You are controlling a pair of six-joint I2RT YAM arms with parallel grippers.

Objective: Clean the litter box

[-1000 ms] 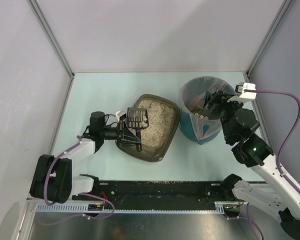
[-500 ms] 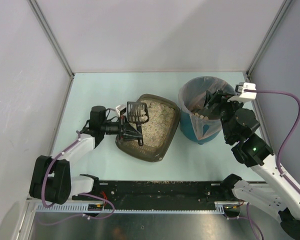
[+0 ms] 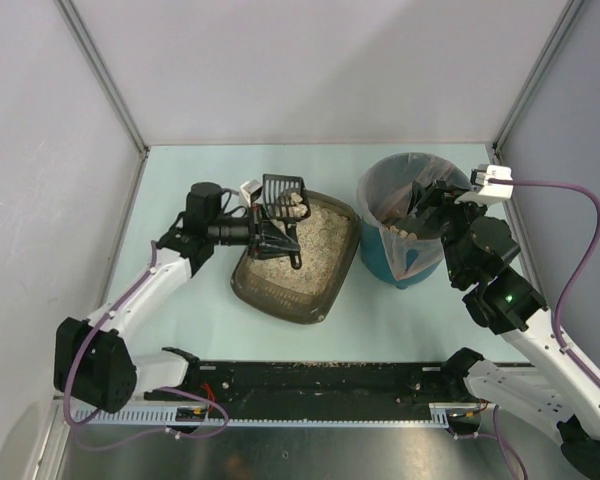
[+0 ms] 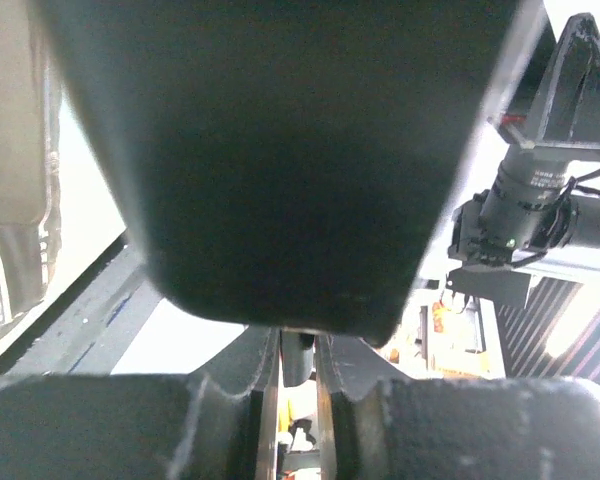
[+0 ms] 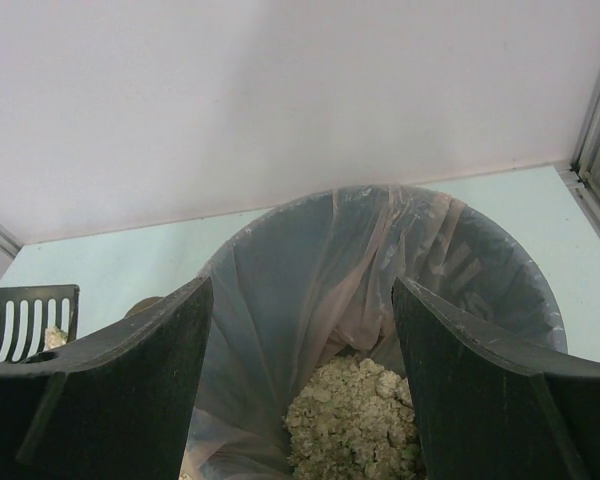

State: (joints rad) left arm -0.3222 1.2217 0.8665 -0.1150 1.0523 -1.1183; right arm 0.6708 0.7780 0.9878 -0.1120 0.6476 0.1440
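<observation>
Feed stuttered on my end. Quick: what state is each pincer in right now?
Left pincer: shut on the scoop.
Right pincer: open at the bin, gripping nothing.

Left wrist view: a dark mass (image 4: 280, 150), blurred, fills most of my frame; I cannot identify it.
Right wrist view: scoop (image 5: 25, 315) cut by left edge; bin (image 5: 460, 260), near rim hidden behind right gripper (image 5: 302, 290).
Top view: litter box (image 3: 290, 295), far-left rim hidden under left gripper (image 3: 268, 238).
</observation>
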